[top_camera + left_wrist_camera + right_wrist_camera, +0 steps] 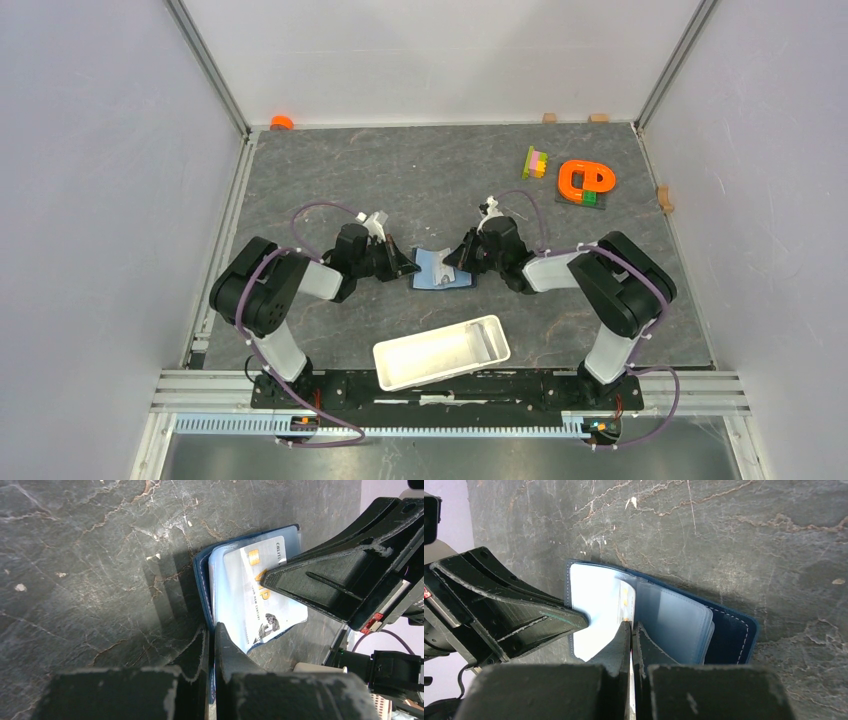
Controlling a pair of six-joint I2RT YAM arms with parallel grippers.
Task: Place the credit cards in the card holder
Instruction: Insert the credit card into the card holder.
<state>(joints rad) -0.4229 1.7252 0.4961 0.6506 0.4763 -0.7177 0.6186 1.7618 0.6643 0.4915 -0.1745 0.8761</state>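
The card holder [445,270], a navy wallet with light blue sleeves, lies open on the table between both grippers. My left gripper [407,266] is shut on the wallet's near edge [202,587]; a blue sliver shows between its fingertips [215,630]. My right gripper [463,256] is shut on a whitish credit card [625,600], seen edge-on between its fingertips [631,625], with the card's front end in among the clear sleeves [674,620]. In the left wrist view this card [250,600] shows a gold chip and "VIP" lettering and lies over the wallet's inside. Another card, greyish, lies in the right end of the white tray.
A long white tray [441,351] stands near the front edge between the arm bases. An orange ring toy [585,180] and coloured blocks [537,162] sit at the back right. A small orange object [282,122] lies at the back left corner.
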